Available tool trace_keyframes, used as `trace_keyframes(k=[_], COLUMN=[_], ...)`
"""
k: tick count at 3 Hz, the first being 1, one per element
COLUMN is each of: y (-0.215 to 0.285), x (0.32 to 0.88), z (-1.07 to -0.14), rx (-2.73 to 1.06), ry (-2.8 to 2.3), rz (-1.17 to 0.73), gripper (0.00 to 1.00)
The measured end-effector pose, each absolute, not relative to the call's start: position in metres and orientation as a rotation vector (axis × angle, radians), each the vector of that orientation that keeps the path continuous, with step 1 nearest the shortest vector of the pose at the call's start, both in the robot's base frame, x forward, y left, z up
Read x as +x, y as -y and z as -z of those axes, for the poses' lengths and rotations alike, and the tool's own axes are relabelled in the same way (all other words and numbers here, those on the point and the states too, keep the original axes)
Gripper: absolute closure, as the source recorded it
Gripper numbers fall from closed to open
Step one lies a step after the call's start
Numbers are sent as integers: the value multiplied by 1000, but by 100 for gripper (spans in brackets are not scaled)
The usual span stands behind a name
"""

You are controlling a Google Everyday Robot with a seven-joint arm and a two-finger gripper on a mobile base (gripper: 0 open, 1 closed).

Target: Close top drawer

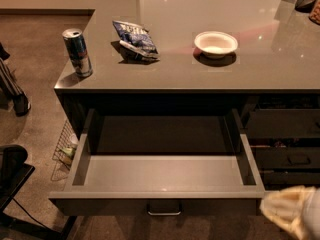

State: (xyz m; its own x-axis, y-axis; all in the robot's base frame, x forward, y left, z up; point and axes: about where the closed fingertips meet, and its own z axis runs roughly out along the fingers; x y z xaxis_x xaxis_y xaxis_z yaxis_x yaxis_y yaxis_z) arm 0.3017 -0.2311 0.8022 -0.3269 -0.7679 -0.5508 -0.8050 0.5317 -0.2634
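Top drawer (162, 204) hangs fully out under the countertop (175, 69). Gripper (292, 211) is low right, just beside the front's corner; it is shut. Best: get squarely on the front near the handle (164, 210) and push straight in.

The top drawer (100, 202) stands pulled out below the counter (270, 69). On the counter, a can (77, 52) stands at the front left corner, a bag (134, 39) lies to its right, and a bowl (215, 43) sits further right. A wire basket (62, 145) sits on the floor left of the drawer. The gripper (280, 209) is at lower right, just beside the drawer's front right corner.
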Motion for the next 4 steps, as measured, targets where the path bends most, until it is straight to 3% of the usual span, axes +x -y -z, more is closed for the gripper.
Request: trace_keyframes(k=[2,4], y=[228,193], x=[277,311], z=[-766,-660], rx=[-1265,-1303], ry=[-2199,-2139], rz=[-139,-379], gripper=[100,100])
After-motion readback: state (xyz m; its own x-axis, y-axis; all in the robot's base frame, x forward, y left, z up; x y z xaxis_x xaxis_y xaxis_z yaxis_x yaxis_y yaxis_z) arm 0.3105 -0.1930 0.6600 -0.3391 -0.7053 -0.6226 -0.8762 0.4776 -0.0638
